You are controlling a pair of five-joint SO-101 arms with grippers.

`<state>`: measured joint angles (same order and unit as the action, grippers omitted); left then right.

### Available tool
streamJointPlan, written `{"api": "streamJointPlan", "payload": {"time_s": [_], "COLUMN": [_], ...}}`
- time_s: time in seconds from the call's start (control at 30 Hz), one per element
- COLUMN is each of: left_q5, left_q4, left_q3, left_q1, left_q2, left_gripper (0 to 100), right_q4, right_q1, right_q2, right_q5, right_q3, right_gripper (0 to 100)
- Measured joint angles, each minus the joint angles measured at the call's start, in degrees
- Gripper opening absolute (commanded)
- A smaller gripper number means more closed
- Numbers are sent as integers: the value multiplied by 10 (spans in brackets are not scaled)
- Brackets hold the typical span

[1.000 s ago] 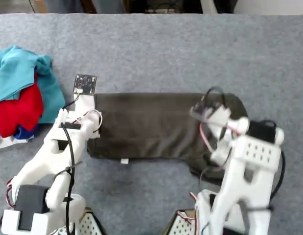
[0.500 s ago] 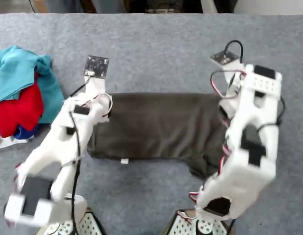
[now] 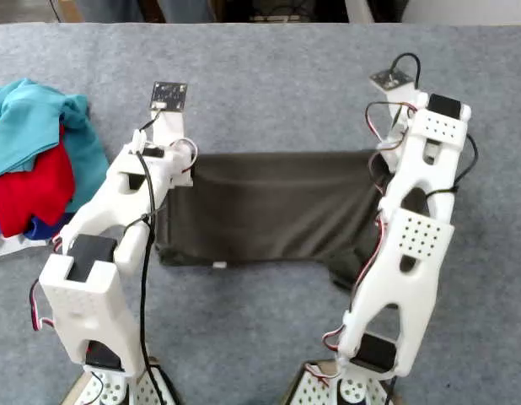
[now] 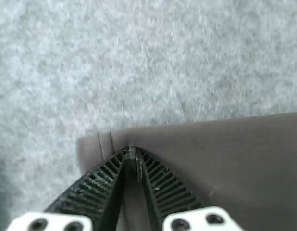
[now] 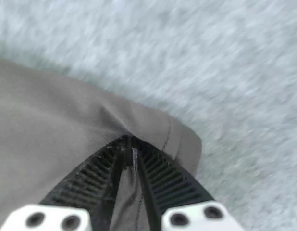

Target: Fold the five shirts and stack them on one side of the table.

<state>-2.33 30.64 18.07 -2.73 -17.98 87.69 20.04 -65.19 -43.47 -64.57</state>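
Note:
A dark brown shirt [image 3: 269,207] lies stretched across the middle of the grey table. My left gripper [image 3: 178,160] is shut on its far left corner, and the left wrist view shows the black ribbed fingers [image 4: 110,178] pinching the hemmed corner of the brown shirt [image 4: 211,154]. At the far right corner my right gripper [image 3: 380,156] is shut on the cloth too; in the right wrist view the fingers [image 5: 160,178] clamp the folded brown shirt edge [image 5: 57,115]. Both held corners rest on the table.
A heap of shirts [image 3: 33,160] in teal, red, blue and white lies at the table's left edge. Grey felt table [image 3: 269,84] stretches open behind the brown shirt. Both arm bases [image 3: 328,388] stand at the near edge.
The right arm swung from the shirt's near side toward its far edge and closed on the far right corner. The shirt's far edge has drawn taut and straight between the two grippers.

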Motion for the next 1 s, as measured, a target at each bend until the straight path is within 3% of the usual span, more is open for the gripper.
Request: {"api": "streamJointPlan", "payload": {"time_s": [0.33,0.57,0.77,1.0], "left_q5": [0,0,27,35], "left_q4": [0,25,27,-20], "left_q3": [-4,1,83,187], "left_q1": [4,4,4,26], "left_q2": [-1,55,158,167], "left_gripper": [28,28,29,30], "right_q4": [122,130,130,131], "right_q1": [-1,23,54,45], "right_q2": [-91,-56,95,392], "right_q5": [4,5,3,-69], "right_q3": [-258,-275,-145,260], "right_gripper": [14,14,13,13]}}
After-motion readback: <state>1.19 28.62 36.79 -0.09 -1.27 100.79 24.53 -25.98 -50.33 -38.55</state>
